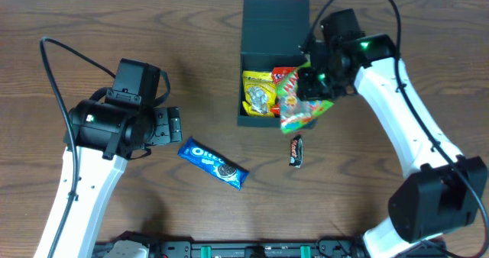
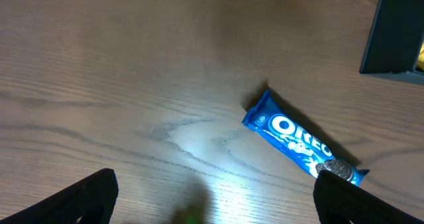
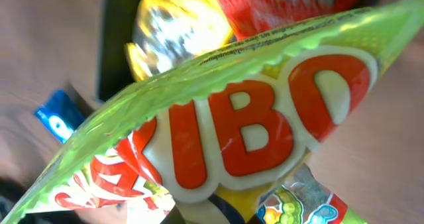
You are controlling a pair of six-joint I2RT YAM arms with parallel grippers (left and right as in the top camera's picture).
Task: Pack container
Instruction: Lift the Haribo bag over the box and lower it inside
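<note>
The right tool [image 1: 307,90], clenched on the gummy bag [image 1: 299,111], hangs it across the container's [image 1: 256,122] near right rim. Let go here, it may slip outside. The left tool [image 1: 174,127] is released.

The right gripper [image 1: 311,84] holds a green candy bag [image 1: 300,111] over the front right corner of the container [image 1: 253,122].

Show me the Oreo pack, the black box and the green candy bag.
Oreo pack [image 1: 213,163]: overhead view, wrapper middle.
Box [image 1: 275,21]: overhead view, open lid.
Candy bag [image 1: 298,113]: overhead view, green lower half.
</note>
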